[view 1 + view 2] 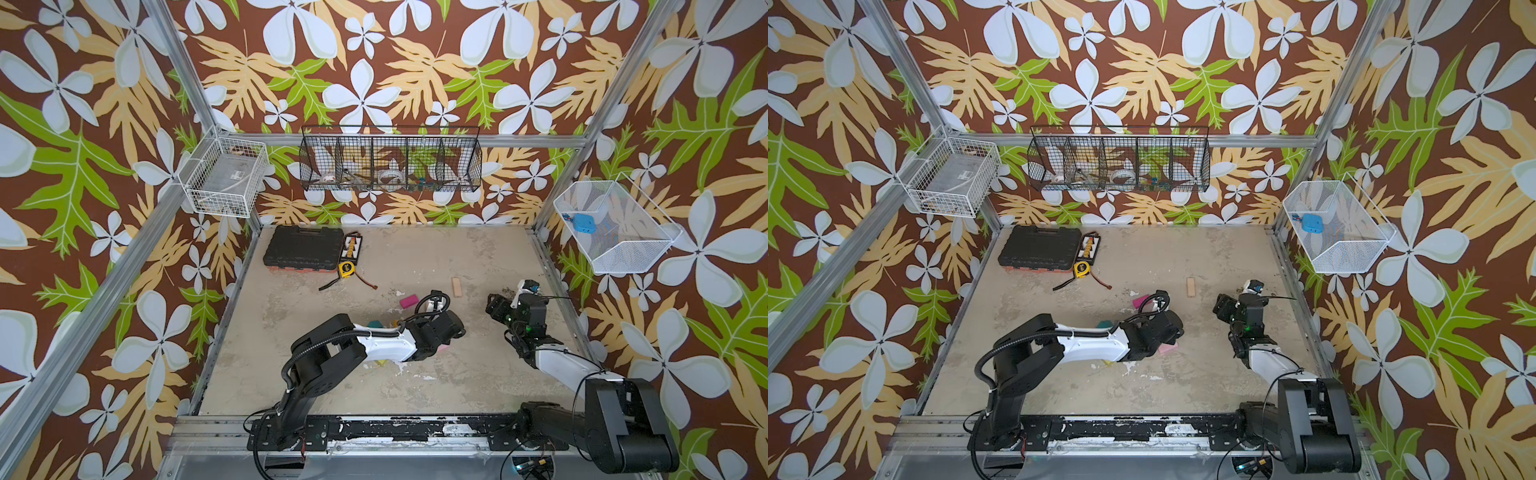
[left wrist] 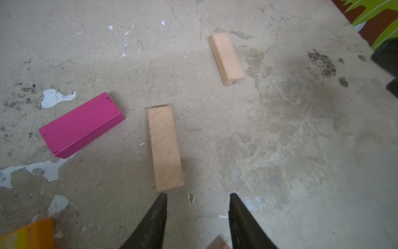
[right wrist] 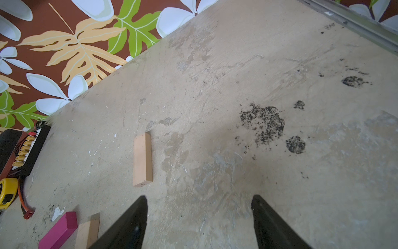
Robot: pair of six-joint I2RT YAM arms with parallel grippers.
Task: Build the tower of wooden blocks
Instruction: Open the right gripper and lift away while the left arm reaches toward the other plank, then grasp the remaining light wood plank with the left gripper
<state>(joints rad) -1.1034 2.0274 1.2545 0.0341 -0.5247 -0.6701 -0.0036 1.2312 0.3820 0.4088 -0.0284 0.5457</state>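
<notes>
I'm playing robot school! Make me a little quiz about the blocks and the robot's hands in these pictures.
1. True or false: the magenta block is stacked on another block.
2. Which thing lies closest in front of the left gripper? A) the near tan plank B) the yellow tape measure C) the black tool case
3. Fill in: the right gripper is holding ____.

Key
1. False. It lies flat on the table, apart from the other blocks.
2. A.
3. Nothing. Its jaws stand open over bare table.
</notes>
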